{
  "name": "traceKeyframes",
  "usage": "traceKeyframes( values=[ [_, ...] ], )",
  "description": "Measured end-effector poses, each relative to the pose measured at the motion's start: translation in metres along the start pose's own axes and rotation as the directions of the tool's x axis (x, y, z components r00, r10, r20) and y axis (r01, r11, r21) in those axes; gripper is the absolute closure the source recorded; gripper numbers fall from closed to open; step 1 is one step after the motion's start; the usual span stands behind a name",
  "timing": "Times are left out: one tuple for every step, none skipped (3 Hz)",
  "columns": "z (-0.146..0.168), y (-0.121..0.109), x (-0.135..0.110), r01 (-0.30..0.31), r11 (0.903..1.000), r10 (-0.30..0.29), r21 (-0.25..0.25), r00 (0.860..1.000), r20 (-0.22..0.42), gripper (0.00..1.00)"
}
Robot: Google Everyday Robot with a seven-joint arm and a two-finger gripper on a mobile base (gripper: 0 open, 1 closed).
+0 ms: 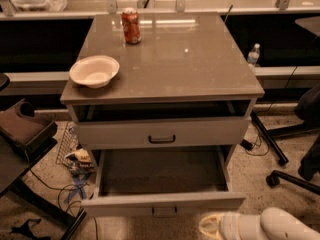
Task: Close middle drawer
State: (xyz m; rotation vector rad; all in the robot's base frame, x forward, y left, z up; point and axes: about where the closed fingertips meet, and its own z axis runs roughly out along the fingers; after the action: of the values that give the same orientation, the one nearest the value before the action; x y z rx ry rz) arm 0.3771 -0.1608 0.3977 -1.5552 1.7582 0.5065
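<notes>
At the bottom right corner of my view sits the gripper [212, 226], pale and low, just in front of the middle drawer [162, 203] and a little right of its small black handle [164, 212]. The claw is shut, but I cannot tell whether it touches the drawer front. The middle drawer is pulled far out toward me, showing its bare grey inside. Its front edge lies well forward of the cabinet top [200, 69].

Above it the upper drawer [200, 132] stands slightly out, with a dark gap between it and the top's front edge. Open floor shows on both sides of the drawer front.

Near the top's back edge, left of centre, stands a red can [131, 26]; I cannot read its lettering. A cream bowl [94, 71] rests at the left edge, close to the front left corner.

On the floor to the left lie tangled cables [75, 181] and a dark seat [22, 129]. To the right are a black chair base with a wheel [272, 179] and, further back, a water bottle [254, 54].
</notes>
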Motion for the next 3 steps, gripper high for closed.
traceKeyframes(
  values=[
    [0.025, -0.045, -0.012, 0.045, 0.999, -0.044, -0.005, 0.997, 0.055, 1.0],
    [0.05, -0.08, -0.024, 0.085, 0.9961, -0.082, -0.023, 0.991, 0.105, 1.0],
    [0.05, -0.08, -0.024, 0.085, 0.9961, -0.082, -0.023, 0.991, 0.105, 1.0]
  ],
)
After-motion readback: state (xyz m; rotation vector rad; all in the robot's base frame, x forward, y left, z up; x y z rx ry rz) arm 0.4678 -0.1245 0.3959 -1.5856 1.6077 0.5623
